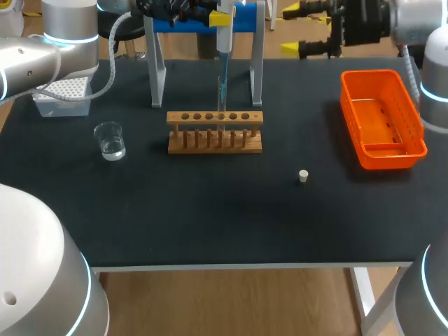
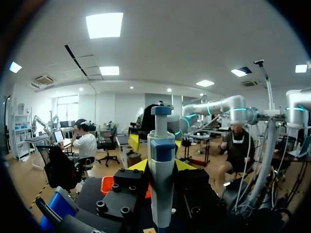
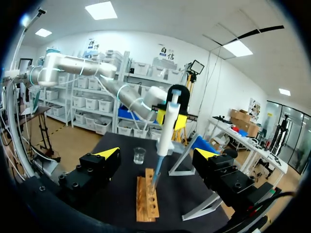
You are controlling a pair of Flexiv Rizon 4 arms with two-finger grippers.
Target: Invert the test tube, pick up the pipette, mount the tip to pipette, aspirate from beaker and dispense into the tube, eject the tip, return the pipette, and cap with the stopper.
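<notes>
My left claw (image 2: 161,167) was pinching the pipette (image 3: 167,128) at its upper body, one yellow finger on each side, at the back middle of the table. The pipette's long axis was upright. Its tip (image 1: 222,87) pointed straight down into one of the middle holes of the wooden rack (image 1: 215,133). I couldn't pick out the clear tube cleanly, but I judged it stood in that hole, so this looked like the dispense step. My right claw (image 1: 295,29) was spread wide and held nothing, hanging high at the back right. The pipette was out ahead of it and well apart. The key relation for the next move was that the pipette sat directly over the rack, with the stand (image 1: 155,70) just behind it and the orange basket (image 1: 348,98) well off toward my right side. If that basket is where the tip gets ejected, the left arm would have to lift straight up along the pipette's axis first, then carry it across. The stopper (image 1: 303,176) lay loose on the table in front and to the right of the rack, nearer my right arm. The beaker (image 1: 110,140) stood left of the rack with some liquid in it.
</notes>
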